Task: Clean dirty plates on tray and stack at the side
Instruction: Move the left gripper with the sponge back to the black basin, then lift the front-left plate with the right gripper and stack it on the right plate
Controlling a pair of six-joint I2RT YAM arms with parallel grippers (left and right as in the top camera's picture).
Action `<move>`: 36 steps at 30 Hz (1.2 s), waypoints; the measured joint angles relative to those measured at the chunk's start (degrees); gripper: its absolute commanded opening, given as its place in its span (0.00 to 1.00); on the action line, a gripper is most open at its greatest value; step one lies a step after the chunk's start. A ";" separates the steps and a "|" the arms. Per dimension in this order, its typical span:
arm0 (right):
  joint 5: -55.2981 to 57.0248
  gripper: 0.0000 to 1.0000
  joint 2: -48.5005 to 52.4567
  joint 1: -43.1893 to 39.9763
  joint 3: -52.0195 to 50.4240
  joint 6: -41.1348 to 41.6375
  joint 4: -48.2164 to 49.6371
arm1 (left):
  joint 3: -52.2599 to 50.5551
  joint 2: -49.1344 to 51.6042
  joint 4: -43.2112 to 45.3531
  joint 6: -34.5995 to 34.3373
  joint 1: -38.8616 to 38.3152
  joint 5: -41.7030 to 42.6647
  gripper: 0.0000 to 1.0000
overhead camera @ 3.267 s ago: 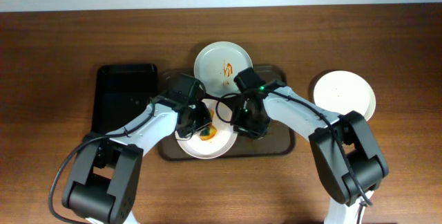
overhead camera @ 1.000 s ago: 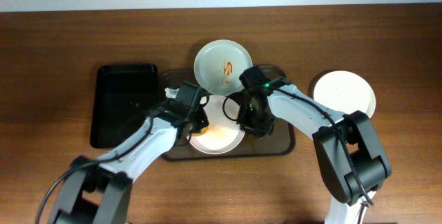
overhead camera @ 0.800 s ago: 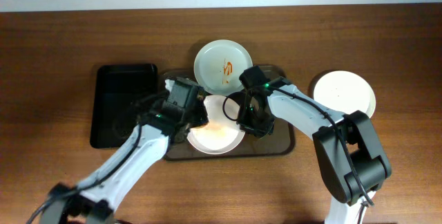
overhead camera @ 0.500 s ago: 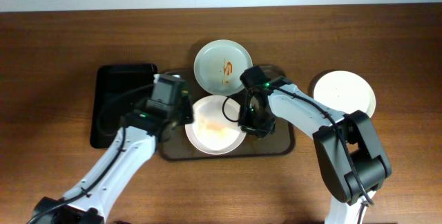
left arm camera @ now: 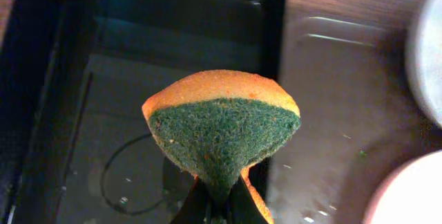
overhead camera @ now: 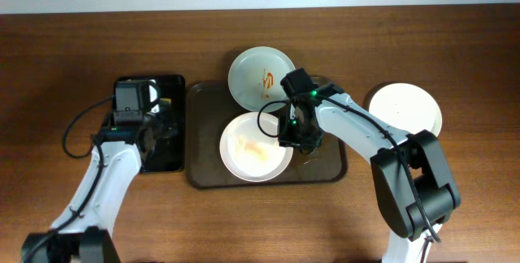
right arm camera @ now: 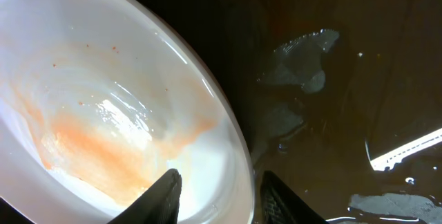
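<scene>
A white plate (overhead camera: 256,147) with a faint orange smear (right arm camera: 103,148) lies in the brown tray (overhead camera: 203,109). My right gripper (overhead camera: 291,130) (right arm camera: 219,182) stands open astride its right rim, one finger inside and one outside, with a gap showing. A second plate (overhead camera: 262,78) with red streaks rests over the tray's back rim. A clean white plate (overhead camera: 405,111) sits on the table to the right. My left gripper (overhead camera: 158,125) (left arm camera: 219,200) is shut on a green and orange sponge (left arm camera: 221,134), held above the black tray (left arm camera: 83,113).
The black tray (overhead camera: 130,145) lies left of the brown tray, almost touching it. Its floor is wet with small specks. Water smears and droplets mark the brown tray's floor (right arm camera: 304,65) beside the plate. Bare wooden table (overhead camera: 455,198) surrounds everything.
My left arm pulled the sponge off the plate and swung left over the black tray. The right jaws spread wider at the plate's rim. The plate's orange stain is fainter.
</scene>
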 measured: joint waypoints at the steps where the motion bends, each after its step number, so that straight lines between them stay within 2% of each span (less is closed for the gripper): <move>1: 0.02 0.38 0.02 0.00 -0.04 -0.02 0.00 | 0.00 1.22 0.76 0.98 0.50 -0.04 0.00; 3: 0.17 0.34 0.39 0.00 -0.04 -0.02 0.50 | 0.00 3.76 1.95 2.32 1.09 -0.04 0.00; 5: 0.24 0.21 1.62 0.00 -0.04 -0.22 1.18 | 0.00 6.80 3.04 3.23 1.62 0.00 0.00; 9: 1.05 0.07 2.36 0.00 -0.07 -0.17 1.27 | 0.00 11.52 5.75 4.02 3.04 0.07 0.00; 13: 0.96 0.04 2.32 0.00 -0.04 -0.66 0.87 | 0.00 15.76 8.57 5.68 4.92 0.44 0.02; 15: 0.96 0.04 2.32 0.00 -0.04 -0.87 0.81 | 0.11 16.65 9.20 6.95 5.88 1.20 0.25; 17: 0.98 0.04 2.29 0.02 -0.04 -1.51 0.79 | 0.26 16.98 9.35 7.78 6.45 1.60 0.42; 18: 1.01 0.04 2.27 0.02 -0.04 -1.70 0.70 | 0.39 17.18 9.40 8.33 6.82 1.46 0.49; 20: 1.33 0.04 2.05 0.02 -0.04 -2.36 0.15 | 0.55 17.31 9.42 8.94 7.50 1.44 0.50; 22: 2.14 0.04 1.57 0.00 -0.04 -2.78 -0.46 | 0.66 17.38 9.38 8.90 7.58 1.40 0.49; 23: 2.78 0.04 1.14 0.02 -0.04 -2.99 -0.83 | 0.70 17.38 9.38 8.90 7.58 1.42 0.44; 24: 3.85 0.04 0.35 0.02 -0.04 -3.23 -1.44 | 0.70 17.38 9.38 8.90 7.58 1.40 0.07; 25: 5.01 0.04 -0.83 0.00 -0.07 -3.48 -2.21 | 0.72 17.38 9.38 9.05 7.58 1.49 0.00; 28: 9.01 0.04 -5.05 0.00 -0.07 -4.57 -4.28 | 0.76 17.49 9.38 9.31 7.45 2.01 0.00; 29: 12.28 0.04 -8.41 0.00 -0.07 -5.14 -5.25 | 0.76 17.49 9.38 9.29 7.48 2.16 0.27; 30: 14.58 0.04 -9.81 0.02 -0.07 -5.77 -5.84 | 0.76 17.49 9.42 9.29 7.48 2.14 0.37; 36: 30.23 0.04 -15.76 0.09 -0.07 -8.79 -7.10 | 0.76 17.57 9.84 9.09 7.52 2.10 0.44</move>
